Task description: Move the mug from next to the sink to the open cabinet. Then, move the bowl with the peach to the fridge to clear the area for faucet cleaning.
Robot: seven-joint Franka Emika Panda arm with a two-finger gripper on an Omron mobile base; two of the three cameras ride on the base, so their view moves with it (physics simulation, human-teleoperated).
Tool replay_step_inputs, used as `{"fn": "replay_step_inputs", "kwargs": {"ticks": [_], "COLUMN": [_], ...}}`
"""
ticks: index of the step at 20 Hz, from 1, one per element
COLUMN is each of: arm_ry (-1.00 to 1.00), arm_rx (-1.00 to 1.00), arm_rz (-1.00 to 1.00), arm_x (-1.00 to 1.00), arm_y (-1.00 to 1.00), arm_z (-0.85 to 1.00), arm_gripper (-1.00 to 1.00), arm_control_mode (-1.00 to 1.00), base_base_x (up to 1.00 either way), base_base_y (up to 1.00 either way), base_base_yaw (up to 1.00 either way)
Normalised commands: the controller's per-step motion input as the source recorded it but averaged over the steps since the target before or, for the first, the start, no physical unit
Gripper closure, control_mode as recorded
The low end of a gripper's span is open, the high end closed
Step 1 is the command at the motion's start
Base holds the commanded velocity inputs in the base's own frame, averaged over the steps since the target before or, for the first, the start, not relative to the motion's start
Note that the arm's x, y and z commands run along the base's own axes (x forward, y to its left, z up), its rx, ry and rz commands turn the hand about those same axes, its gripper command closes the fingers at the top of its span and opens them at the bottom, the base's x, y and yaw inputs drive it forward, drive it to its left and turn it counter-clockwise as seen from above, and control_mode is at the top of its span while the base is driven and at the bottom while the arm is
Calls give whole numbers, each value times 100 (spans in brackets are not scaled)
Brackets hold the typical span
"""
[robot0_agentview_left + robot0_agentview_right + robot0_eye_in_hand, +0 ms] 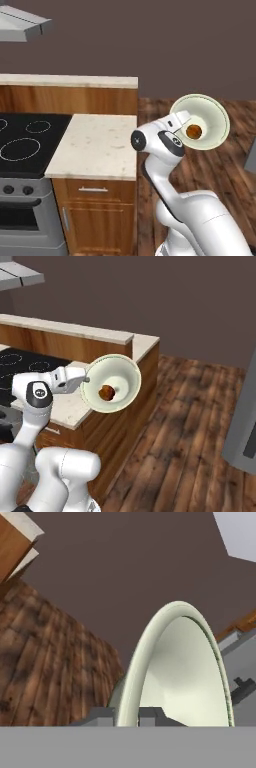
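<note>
Hand (127,716) clamped narrow on the rim of the bowl (210,117), one grey fingertip (100,716) on the outer face and the other on the inner face, as seen from the hand camera. Bowl carried in the air off the end of the wrist, tipped steeply so that the open side faces back toward the base cameras. Pale cream-green rim arching up and away from the fingers in the hand view, hollow side to the right of them. Peach (194,131) sitting low in the bowl's hollow, close to the gripped edge; appears to rest against the inner wall, though the contact itself is hard to make out. In the right base view, bowl (125,373) and peach (106,392) just off the white wrist, hanging beside the corner of the tabletop (75,406) and over the wooden floor (185,426).

Further out: speckled cream tabletop (95,145) to the arm's left, with a black cooktop (25,142) beside it and a wooden drawer front below. Raised counter ledge (70,80) behind. Grey range hood (22,22) at upper left. Dark brown wall beyond. Grey panel edge (245,426) at the far right, too cropped to identify.
</note>
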Motion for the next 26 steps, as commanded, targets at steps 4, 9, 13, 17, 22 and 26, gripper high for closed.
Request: {"fn": "replay_step_inputs", "kwargs": {"ticks": [4, 9, 13, 17, 22, 26], "arm_ry": [0, 0, 0, 0, 0, 0], "arm_rx": [0, 0, 0, 0, 0, 0], "arm_rz": [0, 0, 0, 0, 0, 0], "arm_x": [0, 0, 0, 0, 0, 0], "arm_y": [0, 0, 0, 0, 0, 0], "arm_z": [0, 0, 0, 0, 0, 0], "arm_gripper": [100, 100, 100, 100, 100, 100], "arm_control_mode": [100, 100, 100, 100, 100, 100], "base_base_x": [100, 100, 100, 89, 0, -8], "base_base_y": [-5, -2, -21, -56, -59, -27], "base_base_yaw": [-1, -2, 0, -9, -1, -4]}}
